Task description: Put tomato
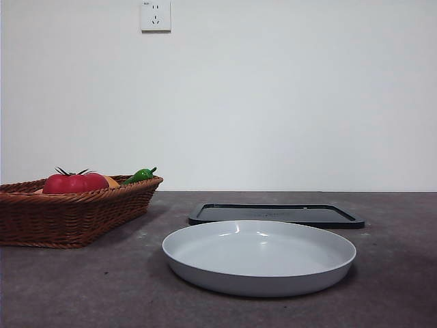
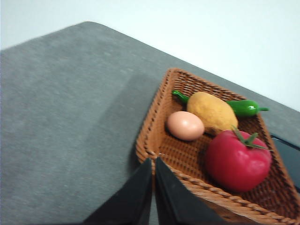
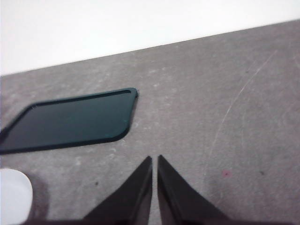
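Observation:
The red tomato (image 1: 75, 183) with a dark green stem lies in a brown wicker basket (image 1: 75, 215) at the left of the table. In the left wrist view the tomato (image 2: 237, 160) lies in the basket (image 2: 154, 140) beside an egg (image 2: 185, 125), a yellow-orange fruit (image 2: 212, 112) and a green pepper (image 2: 243, 108). My left gripper (image 2: 153, 161) is shut and empty, above the basket's near rim, short of the tomato. My right gripper (image 3: 154, 159) is shut and empty over bare table. Neither gripper shows in the front view.
A white round plate (image 1: 259, 257) sits at the front middle of the table. A black flat tray (image 1: 276, 214) lies behind it, also in the right wrist view (image 3: 70, 122). The plate's edge (image 3: 14, 197) shows there too. The green pepper (image 1: 140, 175) pokes over the basket's rim.

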Action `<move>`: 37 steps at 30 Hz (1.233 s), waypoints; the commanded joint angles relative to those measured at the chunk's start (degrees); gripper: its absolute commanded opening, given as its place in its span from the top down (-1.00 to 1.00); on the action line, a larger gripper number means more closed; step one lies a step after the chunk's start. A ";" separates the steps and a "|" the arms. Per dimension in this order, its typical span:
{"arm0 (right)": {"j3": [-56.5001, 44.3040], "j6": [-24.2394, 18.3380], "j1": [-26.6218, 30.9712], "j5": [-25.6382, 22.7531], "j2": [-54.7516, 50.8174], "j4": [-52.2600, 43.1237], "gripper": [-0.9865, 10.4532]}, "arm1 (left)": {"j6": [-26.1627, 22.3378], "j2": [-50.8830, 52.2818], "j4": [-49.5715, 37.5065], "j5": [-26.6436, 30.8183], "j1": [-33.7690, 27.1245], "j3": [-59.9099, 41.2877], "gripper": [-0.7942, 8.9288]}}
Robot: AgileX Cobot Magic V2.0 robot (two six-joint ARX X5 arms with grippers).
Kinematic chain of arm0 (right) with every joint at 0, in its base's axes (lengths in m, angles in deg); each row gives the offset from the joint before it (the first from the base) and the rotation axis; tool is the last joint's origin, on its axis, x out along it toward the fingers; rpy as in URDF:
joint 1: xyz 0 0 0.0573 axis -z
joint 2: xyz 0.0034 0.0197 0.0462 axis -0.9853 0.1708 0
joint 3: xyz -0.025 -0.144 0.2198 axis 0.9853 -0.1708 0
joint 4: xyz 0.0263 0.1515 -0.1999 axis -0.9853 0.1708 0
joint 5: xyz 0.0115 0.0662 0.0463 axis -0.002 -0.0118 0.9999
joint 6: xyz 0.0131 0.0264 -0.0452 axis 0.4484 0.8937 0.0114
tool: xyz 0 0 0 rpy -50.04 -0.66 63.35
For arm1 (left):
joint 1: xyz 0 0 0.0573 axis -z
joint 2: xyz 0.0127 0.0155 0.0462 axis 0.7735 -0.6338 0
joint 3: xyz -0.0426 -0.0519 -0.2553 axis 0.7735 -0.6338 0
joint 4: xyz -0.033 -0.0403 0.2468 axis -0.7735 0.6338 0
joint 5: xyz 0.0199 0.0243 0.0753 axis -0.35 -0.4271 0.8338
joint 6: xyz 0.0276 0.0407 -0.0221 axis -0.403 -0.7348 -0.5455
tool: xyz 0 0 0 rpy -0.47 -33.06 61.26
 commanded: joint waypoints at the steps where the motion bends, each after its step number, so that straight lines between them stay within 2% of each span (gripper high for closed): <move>1: 1.01 4.92 0.02 0.72 -0.15 -0.22 0.81 | 2.12 0.11 0.52 -1.20 -0.13 1.05 0.82; 7: 5.31 6.03 0.02 2.34 -0.09 -0.11 0.81 | 5.57 -0.55 1.05 -3.28 -0.13 4.02 0.82; 14: 13.03 5.81 0.02 6.03 3.06 4.17 0.81 | 5.07 -6.01 6.67 -9.77 -0.13 11.43 0.82; 21: 23.23 2.10 -0.04 11.96 10.84 11.80 0.81 | -2.93 -16.22 13.25 -18.34 -0.11 22.73 0.82; 28: 35.30 -3.76 -0.24 17.73 22.27 22.36 0.81 | -12.39 -27.23 22.95 -22.64 0.09 35.04 0.82; 33: 44.17 -6.54 -2.08 22.14 30.93 29.20 0.81 | -16.20 -33.44 29.27 -25.83 2.23 41.92 0.82; 37: 50.58 -8.74 -5.18 22.49 36.72 35.76 0.81 | -19.10 -37.20 35.04 -26.23 5.11 46.73 0.82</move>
